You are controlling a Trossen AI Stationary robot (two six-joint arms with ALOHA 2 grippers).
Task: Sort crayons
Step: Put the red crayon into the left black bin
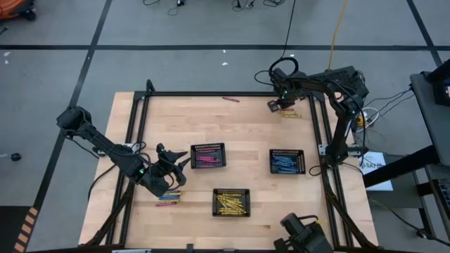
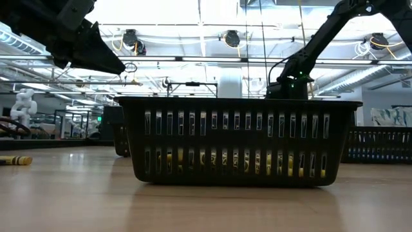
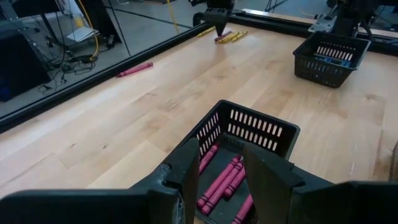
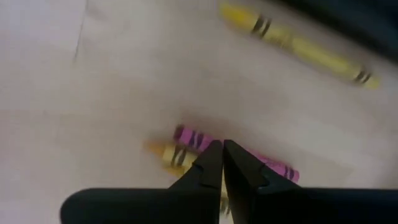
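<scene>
Pink and yellow crayons (image 4: pixel 186 146) lie loose beneath your right end effector (image 4: pixel 222 163), pinched shut above them (gripping nothing visible), while your left end effector (image 3: pixel 219 180) hovers part-open just left of the pink tray (image 3: pixel 261 127).

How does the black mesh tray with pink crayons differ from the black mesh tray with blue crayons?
The black mesh tray with pink crayons sits left of centre, right beside the left gripper. The black mesh tray with blue crayons sits toward the right, with no gripper close by. Both are same-looking rectangular baskets.
</scene>
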